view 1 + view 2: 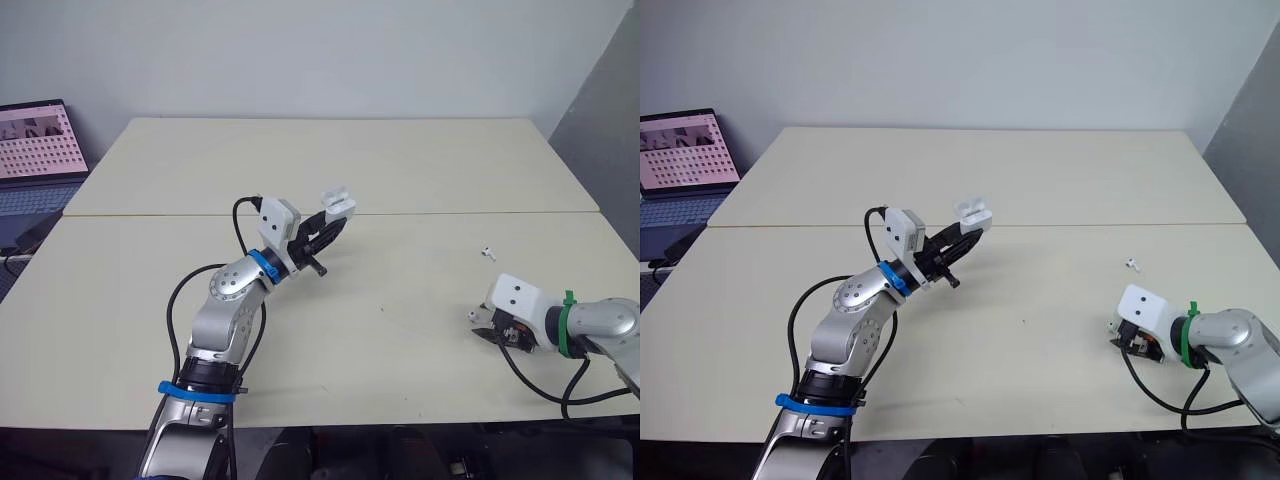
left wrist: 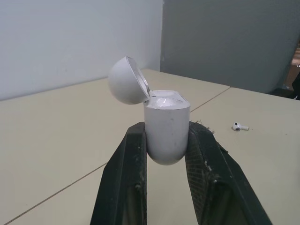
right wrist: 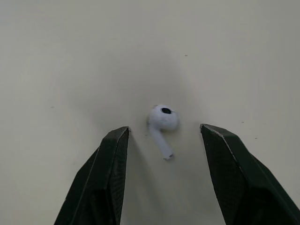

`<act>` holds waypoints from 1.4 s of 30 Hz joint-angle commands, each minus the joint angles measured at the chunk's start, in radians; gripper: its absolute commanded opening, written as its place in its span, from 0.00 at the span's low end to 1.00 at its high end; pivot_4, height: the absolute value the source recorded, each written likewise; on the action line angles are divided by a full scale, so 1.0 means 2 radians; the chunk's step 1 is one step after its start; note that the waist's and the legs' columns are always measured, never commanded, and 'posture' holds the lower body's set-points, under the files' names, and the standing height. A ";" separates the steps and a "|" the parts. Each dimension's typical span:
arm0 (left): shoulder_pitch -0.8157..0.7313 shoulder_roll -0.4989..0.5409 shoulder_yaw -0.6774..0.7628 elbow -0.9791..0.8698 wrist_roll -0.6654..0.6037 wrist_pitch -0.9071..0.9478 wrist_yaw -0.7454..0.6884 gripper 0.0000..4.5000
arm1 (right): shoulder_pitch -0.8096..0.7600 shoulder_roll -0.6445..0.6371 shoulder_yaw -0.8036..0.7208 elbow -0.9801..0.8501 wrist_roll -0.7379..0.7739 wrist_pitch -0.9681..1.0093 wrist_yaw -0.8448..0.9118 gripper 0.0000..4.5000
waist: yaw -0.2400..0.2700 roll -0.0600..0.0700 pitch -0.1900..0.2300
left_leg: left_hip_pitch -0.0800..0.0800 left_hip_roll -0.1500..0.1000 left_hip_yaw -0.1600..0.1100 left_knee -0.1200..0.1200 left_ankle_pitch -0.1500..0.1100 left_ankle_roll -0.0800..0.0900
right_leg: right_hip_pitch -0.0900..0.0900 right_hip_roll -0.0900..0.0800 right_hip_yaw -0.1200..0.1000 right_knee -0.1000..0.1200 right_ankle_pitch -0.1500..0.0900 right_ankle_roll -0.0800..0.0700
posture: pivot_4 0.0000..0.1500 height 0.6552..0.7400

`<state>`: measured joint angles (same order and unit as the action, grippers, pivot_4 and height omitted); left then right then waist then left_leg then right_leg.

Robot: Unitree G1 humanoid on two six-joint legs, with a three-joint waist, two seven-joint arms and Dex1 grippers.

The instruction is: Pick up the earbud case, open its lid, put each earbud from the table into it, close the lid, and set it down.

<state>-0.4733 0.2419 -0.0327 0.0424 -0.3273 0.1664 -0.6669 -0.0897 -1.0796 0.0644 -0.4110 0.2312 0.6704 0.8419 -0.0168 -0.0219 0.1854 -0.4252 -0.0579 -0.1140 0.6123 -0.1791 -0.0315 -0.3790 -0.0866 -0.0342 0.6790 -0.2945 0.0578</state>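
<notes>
the room is being closed off at the back by a plain pale wall (image 1: 320,50). at the right, the space is being bounded by a darker grey panel (image 1: 612,130), which is being met by the wall in an upright corner. most of the view is being taken up by a cream bench (image 1: 400,165), which is being formed by two tops set edge to edge; a thin seam (image 1: 470,212) is being traced across it from left to right where they join. beyond the bench's left edge, a laptop (image 1: 38,140) is being kept open, and a grid of small pictures is being displayed on its screen. everything is being lit softly and evenly, and only faint shadows are being cast on the bench.
</notes>
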 commanded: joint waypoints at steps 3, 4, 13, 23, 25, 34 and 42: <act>-0.002 0.003 0.003 -0.024 -0.004 -0.007 -0.004 0.17 | -0.031 0.011 -0.074 -0.035 0.082 0.100 0.013 0.56 | 0.000 0.000 0.000 | 0.000 0.000 0.000 0.000 0.000 0.000 | 0.000 0.000 0.000 0.000 0.000 0.000 | 1.00 1.00; -0.003 0.003 0.002 -0.023 -0.004 -0.008 -0.004 0.17 | -0.036 0.009 -0.073 -0.027 0.080 0.103 0.013 0.56 | 0.001 0.000 0.000 | 0.000 0.000 0.000 0.000 0.000 0.000 | 0.000 0.000 0.000 0.000 0.000 0.000 | 1.00 1.00; -0.010 -0.003 -0.002 -0.017 -0.004 -0.008 -0.010 0.17 | -0.147 -0.012 0.003 0.060 0.067 0.127 0.069 0.56 | 0.004 0.000 0.000 | 0.000 0.000 0.000 0.000 0.000 0.000 | 0.000 0.000 0.000 0.000 0.000 0.000 | 1.00 1.00; 0.021 -0.004 0.001 -0.050 -0.003 -0.002 0.005 0.17 | -0.142 -0.017 0.054 0.049 0.054 0.133 0.090 0.56 | 0.006 0.000 0.000 | 0.000 0.000 0.000 0.000 0.000 0.000 | 0.000 0.000 0.000 0.000 0.001 -0.002 | 1.00 1.00; 0.023 -0.005 0.000 -0.053 -0.003 0.000 0.008 0.17 | -0.135 -0.009 0.058 0.053 0.044 0.121 0.082 0.56 | 0.007 0.000 0.000 | 0.000 0.000 0.000 0.000 0.000 0.000 | 0.000 0.000 0.000 0.000 0.001 -0.002 | 1.00 1.00; 0.020 0.001 0.002 -0.055 -0.004 0.003 0.012 0.17 | -0.120 0.018 0.067 0.093 0.001 0.071 0.063 0.56 | 0.007 0.000 0.000 | 0.000 0.000 0.000 0.000 0.000 0.000 | 0.000 0.000 0.000 0.000 0.001 -0.002 | 1.00 1.00; 0.017 0.003 0.002 -0.054 -0.004 0.006 0.010 0.17 | -0.093 0.010 0.060 0.096 -0.007 0.055 0.065 0.52 | 0.007 0.000 0.000 | 0.000 0.000 0.000 0.001 0.000 0.000 | 0.000 0.000 0.000 0.000 0.001 -0.002 | 1.00 1.00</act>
<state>-0.4219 0.2432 -0.0336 -0.0278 -0.3287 0.1872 -0.6447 -0.2931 -1.0436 0.1879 -0.2224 0.2434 0.7813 0.9757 -0.0019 -0.0219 0.1854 -0.4252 -0.0582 -0.1140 0.6134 -0.1790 -0.0314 -0.3783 -0.0868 -0.0344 0.6787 -0.2920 0.0536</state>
